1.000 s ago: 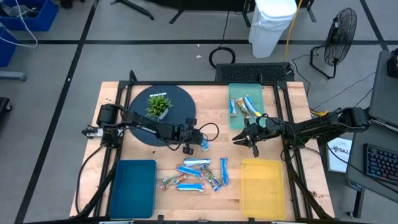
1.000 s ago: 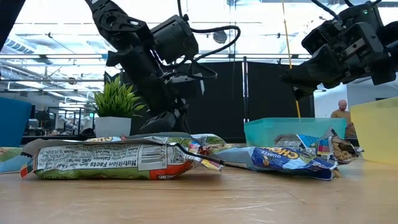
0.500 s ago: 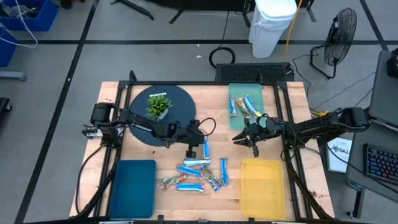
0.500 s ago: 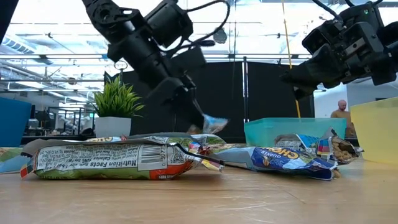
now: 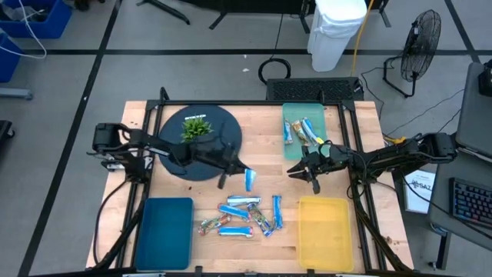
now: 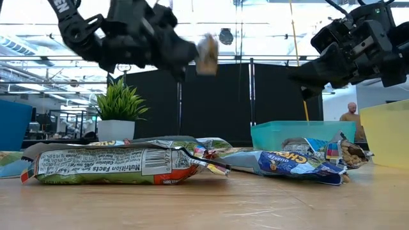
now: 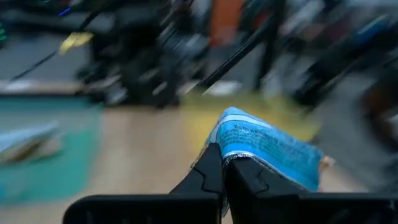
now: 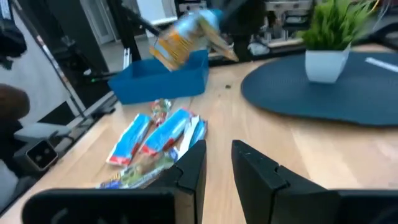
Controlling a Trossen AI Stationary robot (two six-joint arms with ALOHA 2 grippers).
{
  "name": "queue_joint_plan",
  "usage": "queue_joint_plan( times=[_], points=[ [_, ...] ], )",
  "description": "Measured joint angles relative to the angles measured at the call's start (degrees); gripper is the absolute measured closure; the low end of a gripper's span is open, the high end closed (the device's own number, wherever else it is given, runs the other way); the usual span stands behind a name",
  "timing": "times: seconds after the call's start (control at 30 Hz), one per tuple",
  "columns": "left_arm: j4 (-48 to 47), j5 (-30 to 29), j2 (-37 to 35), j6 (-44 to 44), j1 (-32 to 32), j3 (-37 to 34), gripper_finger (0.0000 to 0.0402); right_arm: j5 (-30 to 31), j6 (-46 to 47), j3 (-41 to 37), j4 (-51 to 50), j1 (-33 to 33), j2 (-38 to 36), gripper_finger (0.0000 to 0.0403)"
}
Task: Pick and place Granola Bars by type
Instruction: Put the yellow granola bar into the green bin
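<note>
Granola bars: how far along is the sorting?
Done: a few wrapped bars lie in the teal tray. In hand: the left gripper holds a blue-wrapped bar lifted off the table. Left: the pile of bars; the blue tray and yellow tray look empty.

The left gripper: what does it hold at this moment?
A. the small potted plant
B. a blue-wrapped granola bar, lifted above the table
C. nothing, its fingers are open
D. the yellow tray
B: the left gripper is shut on a blue granola bar, carried clear of the table.
</note>
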Motion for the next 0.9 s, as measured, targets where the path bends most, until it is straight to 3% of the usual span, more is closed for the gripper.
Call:
queue_joint_plan(
  times=[0.1,0.3,0.53,0.73,0.9],
  points=[
    [11.1,6.7,-0.1,-10.7,1.5,-1.8,0.0397,2.3,0.0,0.0,0.6,0.0,0.0,0.0332],
    [15.0,6.9,0.0,-26.4,4.0,-3.6,0.0397,5.4,-0.4,0.0,1.3,0.0,0.0,0.0332],
    [14.2,5.5,0.6,-24.4,4.1,-3.7,0.0397,6.8,-1.4,0.0,4.5,0.0,0.0,0.0332],
    [14.4,5.6,0.7,-24.6,4.1,-3.7,0.0397,8.2,-13.4,2.5,8.6,3.5,1.5,0.0329],
    [14.4,5.6,0.7,-24.6,4.1,-3.7,0.0397,8.3,-22.0,9.8,6.4,8.9,6.1,0.0280]
  ],
)
